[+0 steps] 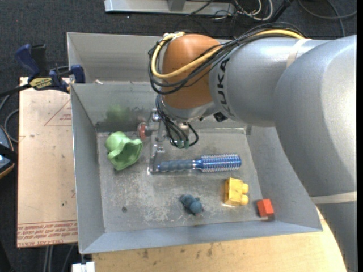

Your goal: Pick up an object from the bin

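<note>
Camera view: gripper [156, 158] stands low in the bin [85, 169], at the left end of the blue brush [198, 164], which lies left to right across the mid-floor. Whether the claw is spread or pressed together cannot be told. Green cup [122, 150] sits just left of the gripper. Risks, as judged: a grip at the handle's very tip could let the long brush pivot or slip on lifting; leftward drift could knock the cup. Yellow block [234, 191] and orange block [264, 208] lie nearer, close together.
</note>
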Robot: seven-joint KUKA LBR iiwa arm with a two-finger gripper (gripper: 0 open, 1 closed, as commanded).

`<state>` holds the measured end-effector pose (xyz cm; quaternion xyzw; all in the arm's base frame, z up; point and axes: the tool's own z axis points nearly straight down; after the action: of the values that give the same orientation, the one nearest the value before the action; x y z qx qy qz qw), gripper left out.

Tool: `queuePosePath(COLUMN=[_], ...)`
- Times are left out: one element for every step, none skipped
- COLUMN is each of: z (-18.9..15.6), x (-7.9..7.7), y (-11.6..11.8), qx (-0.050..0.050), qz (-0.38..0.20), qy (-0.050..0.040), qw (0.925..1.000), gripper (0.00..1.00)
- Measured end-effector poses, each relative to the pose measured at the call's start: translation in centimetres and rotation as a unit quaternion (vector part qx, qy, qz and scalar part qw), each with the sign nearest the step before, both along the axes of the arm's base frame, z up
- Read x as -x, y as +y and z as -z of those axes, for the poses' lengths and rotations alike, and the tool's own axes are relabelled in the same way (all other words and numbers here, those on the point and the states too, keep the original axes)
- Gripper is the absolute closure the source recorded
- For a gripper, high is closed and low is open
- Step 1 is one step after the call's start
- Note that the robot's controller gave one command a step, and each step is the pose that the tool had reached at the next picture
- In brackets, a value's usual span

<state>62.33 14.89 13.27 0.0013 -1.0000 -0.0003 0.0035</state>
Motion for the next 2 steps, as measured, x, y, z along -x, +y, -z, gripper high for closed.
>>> queuePosePath(z=[5.13, 4.98], x=[1.97, 1.92], y=[-7.67, -7.38], qx=[0.0, -0.001], qz=[-0.12, -0.122], qy=[-0.0032, -0.0038], qw=[0.9927, 0.9926], gripper=[0.0, 1.0])
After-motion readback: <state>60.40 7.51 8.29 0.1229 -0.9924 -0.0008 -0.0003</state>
